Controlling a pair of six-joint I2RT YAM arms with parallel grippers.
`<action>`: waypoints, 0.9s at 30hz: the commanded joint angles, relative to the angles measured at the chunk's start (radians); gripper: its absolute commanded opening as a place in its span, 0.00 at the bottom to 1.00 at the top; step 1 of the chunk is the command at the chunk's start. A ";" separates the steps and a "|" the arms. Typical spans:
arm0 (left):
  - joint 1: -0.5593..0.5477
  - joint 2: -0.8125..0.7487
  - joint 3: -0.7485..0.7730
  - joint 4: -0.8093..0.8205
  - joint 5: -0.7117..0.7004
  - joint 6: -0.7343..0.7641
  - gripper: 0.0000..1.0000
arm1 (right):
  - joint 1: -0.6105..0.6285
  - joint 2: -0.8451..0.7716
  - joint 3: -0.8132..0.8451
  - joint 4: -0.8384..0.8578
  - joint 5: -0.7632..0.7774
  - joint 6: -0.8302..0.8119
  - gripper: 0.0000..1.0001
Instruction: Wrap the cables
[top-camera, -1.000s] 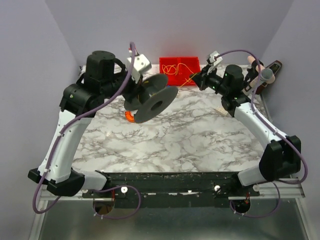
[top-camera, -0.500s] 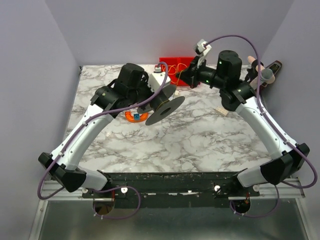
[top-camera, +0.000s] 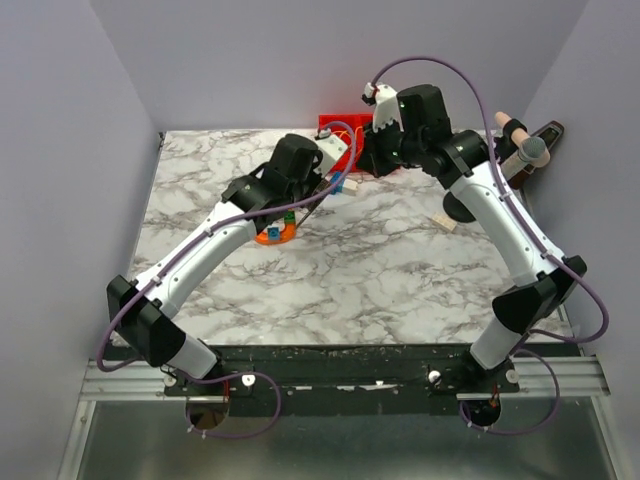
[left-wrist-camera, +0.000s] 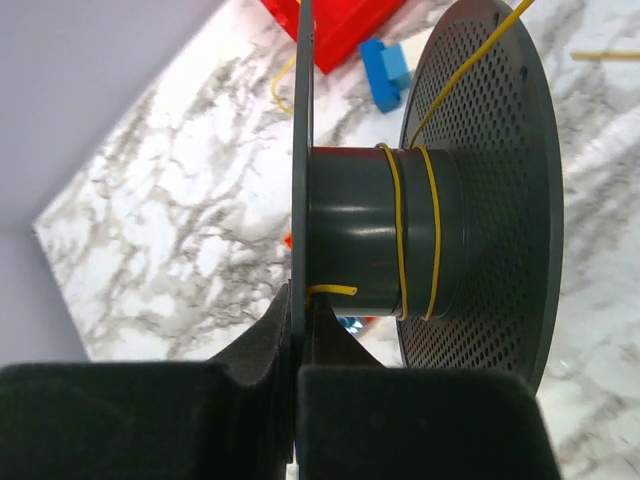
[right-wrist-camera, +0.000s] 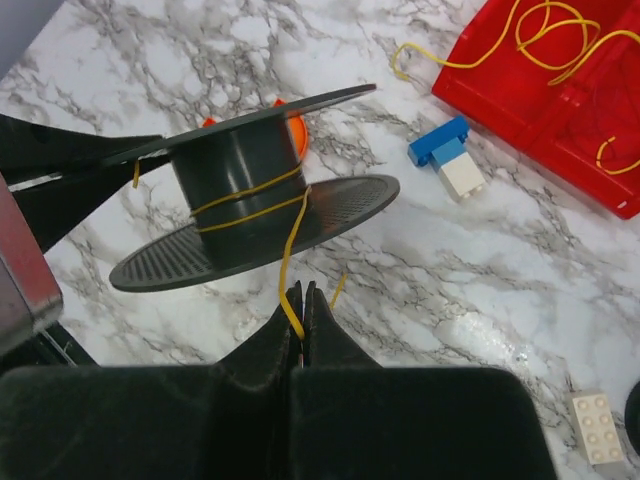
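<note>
Lilac walls close in a marble table; at its far edge stands a red tray. Compared with a second ago, both arms have swung inward and now meet just before the tray. The left arm was then folded back at the left, with the spool lifted and its disc facing the top camera; now it is stretched forward, and the spool is nearly edge-on from above. The left gripper is clamped on one flange of the spool; the right gripper is pinched on the cable, which runs in a slight bow from its tips up to the core. Two turns lie on the core; more loops lie in the tray, with one strand reaching out onto the table. I judge that the winding is underway but still early; the swing probably serves to lay a further turn.

Some things are hard to see. In the top view the wrists cover both grippers and most of the spool, and the cable is too thin to follow there; the tray is cut off in the right wrist view, so how much cable remains I cannot tell. A short end sticks out beside the flange; whether it is fastened is unclear.
</note>
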 joint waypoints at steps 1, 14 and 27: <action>-0.047 -0.005 -0.075 0.311 -0.279 0.169 0.00 | 0.007 0.084 0.125 -0.219 -0.032 -0.039 0.01; 0.043 0.047 0.041 0.373 -0.233 -0.125 0.00 | 0.005 -0.030 -0.328 0.667 -0.672 0.562 0.01; 0.092 0.167 0.293 0.189 -0.031 -0.466 0.00 | 0.114 -0.036 -0.381 0.690 -0.376 0.503 0.01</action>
